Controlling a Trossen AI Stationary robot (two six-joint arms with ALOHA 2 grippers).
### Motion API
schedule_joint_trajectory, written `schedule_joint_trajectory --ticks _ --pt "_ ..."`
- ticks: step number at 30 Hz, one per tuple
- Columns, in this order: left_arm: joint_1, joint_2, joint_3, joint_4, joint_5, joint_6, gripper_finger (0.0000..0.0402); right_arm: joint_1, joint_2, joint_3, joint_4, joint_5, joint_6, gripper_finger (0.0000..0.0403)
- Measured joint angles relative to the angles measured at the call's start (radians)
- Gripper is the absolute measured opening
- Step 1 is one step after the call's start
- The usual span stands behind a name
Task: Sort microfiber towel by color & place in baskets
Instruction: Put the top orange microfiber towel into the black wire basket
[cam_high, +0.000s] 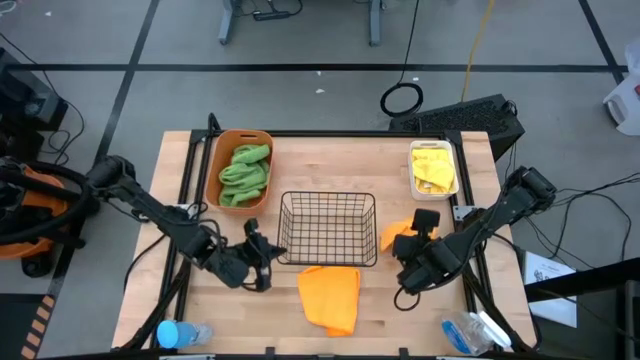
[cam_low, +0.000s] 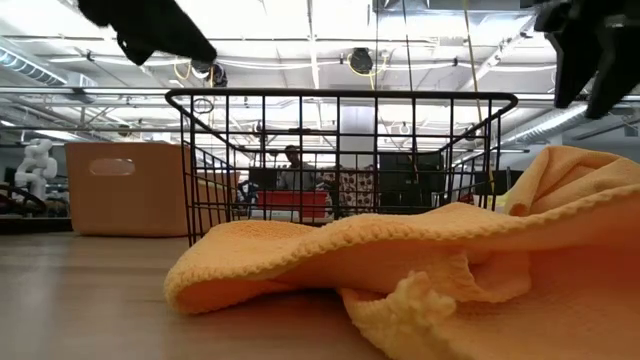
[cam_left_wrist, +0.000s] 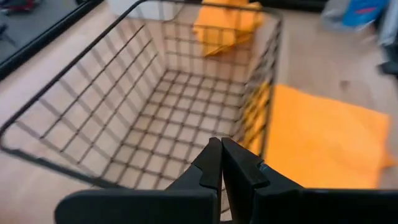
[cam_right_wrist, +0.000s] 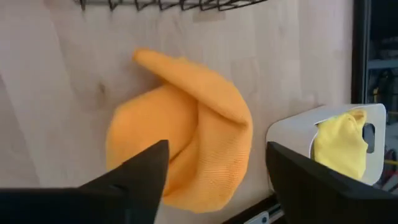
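Note:
An oblong orange tub (cam_high: 245, 168) at the far left holds green towels (cam_high: 245, 172). A black wire basket (cam_high: 328, 228) stands in the middle with no towel in it. A white bin (cam_high: 433, 168) at the far right holds yellow towels (cam_right_wrist: 341, 146). One orange towel (cam_high: 330, 295) lies flat in front of the basket. A second, bunched orange towel (cam_right_wrist: 186, 124) lies on the table right of the basket. My right gripper (cam_right_wrist: 217, 168) is open well above this bunched towel; no touch shows. My left gripper (cam_left_wrist: 221, 163) is shut and empty at the basket's near left corner.
A blue bottle (cam_high: 180, 333) lies at the front left corner and clear plastic packaging (cam_high: 475, 330) at the front right. Bare wood shows between the tub and the white bin. In the low view a person (cam_low: 293, 160) shows far behind the basket.

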Motion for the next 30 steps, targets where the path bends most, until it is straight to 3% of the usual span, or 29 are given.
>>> schedule_joint_trajectory --ticks 6,12,16,30 --pt "-0.056 0.002 0.003 0.124 -0.001 0.004 0.0015 -0.001 -0.033 -0.086 0.045 0.005 -0.024 0.0332" --pt "-0.106 0.002 0.003 0.148 -0.035 0.002 0.0015 -0.002 -0.062 -0.178 0.153 0.009 0.020 0.0365" --pt "-0.128 0.002 0.003 0.147 -0.052 0.002 0.0015 -0.002 -0.069 -0.210 0.236 0.003 0.038 0.0371" --pt "-0.133 0.001 0.003 0.143 -0.055 0.008 0.0015 -0.001 -0.069 -0.266 0.259 -0.019 0.075 0.0372"
